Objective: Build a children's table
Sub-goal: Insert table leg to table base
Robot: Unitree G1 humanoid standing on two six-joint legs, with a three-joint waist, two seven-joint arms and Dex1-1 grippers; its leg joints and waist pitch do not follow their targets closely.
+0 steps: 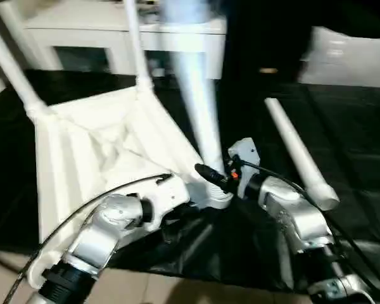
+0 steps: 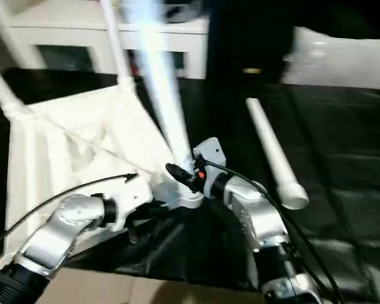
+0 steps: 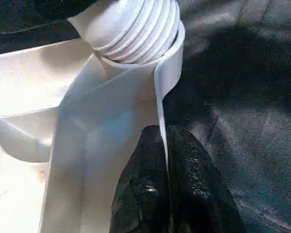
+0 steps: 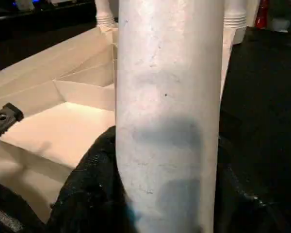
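Forearms: our two silver forearms come in from the near edge, one on each side of the near corner of the table top.
Left gripper [image 3: 167, 194]: our fingers are nipped nearly closed on the thin side wall of the table top [image 1: 82, 158], just below the near corner socket [image 3: 169, 63].
Right gripper [image 4: 155, 194]: our black fingers sit half apart around the upright leg [image 1: 199, 107], one on each side of it, holding it.
Table top: one, lying ribbed side up on the black-covered work surface [image 1: 354, 158], in front of us and a little to our left.
Legs: we count four. Three stand up from corner sockets: the held one at the near corner, its ridged end in the socket, and two thin ones [image 1: 134, 38] at the far corners. One loose leg [image 1: 297, 152] lies flat on the black cover to our right, apart from the top.
Behind: one white cabinet [image 1: 114, 31] beyond the work surface.
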